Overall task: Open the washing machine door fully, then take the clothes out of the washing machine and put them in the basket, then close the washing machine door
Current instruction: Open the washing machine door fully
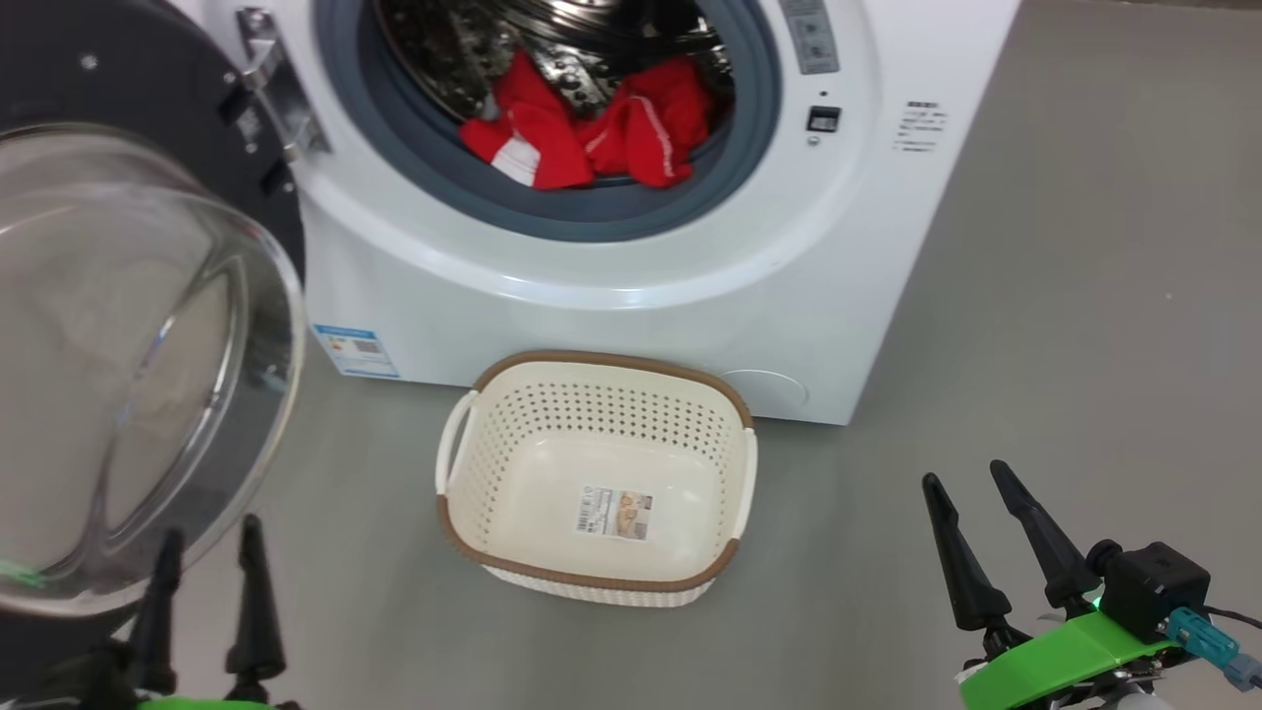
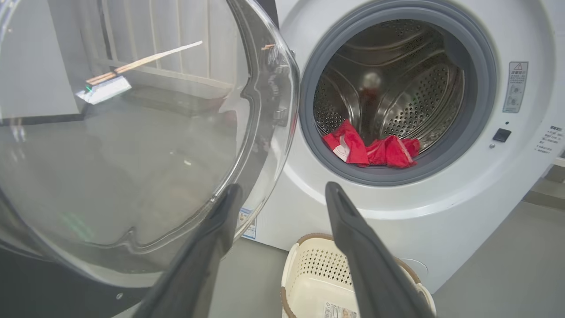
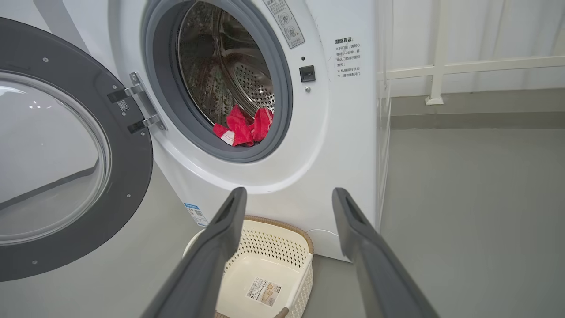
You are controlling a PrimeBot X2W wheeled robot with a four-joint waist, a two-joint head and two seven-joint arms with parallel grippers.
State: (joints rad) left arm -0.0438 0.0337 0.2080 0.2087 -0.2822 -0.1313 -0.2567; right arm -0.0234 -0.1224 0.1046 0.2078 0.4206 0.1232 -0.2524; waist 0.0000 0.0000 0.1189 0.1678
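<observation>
left jaws: we hold them apart, empty, just beside the washing machine door (image 1: pixel 128 345), which stands open.
right jaws: apart, empty.
basket (image 1: pixel 592 419): between both jaws, empty.
clothes (image 1: pixel 641 133): ahead, at the washing machine (image 1: pixel 611 325) drum mouth.
step: we judge unloading is next.
next: reach in, close on red fabric.

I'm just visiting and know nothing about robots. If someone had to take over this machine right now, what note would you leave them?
Grippers: the left gripper is open and empty, low beside the door's glass. The right gripper is open and empty, above the floor to the right of the basket.
Things: the large round black-rimmed glass door is swung wide on the big white front-loading washing machine. The bright red clothes with white trim lie at the front of the steel drum. The small cream perforated plastic basket with a brown rim stands before the washer and holds no clothes.
Done: door opened.
Left: move the clothes to the basket, then close the door.
</observation>
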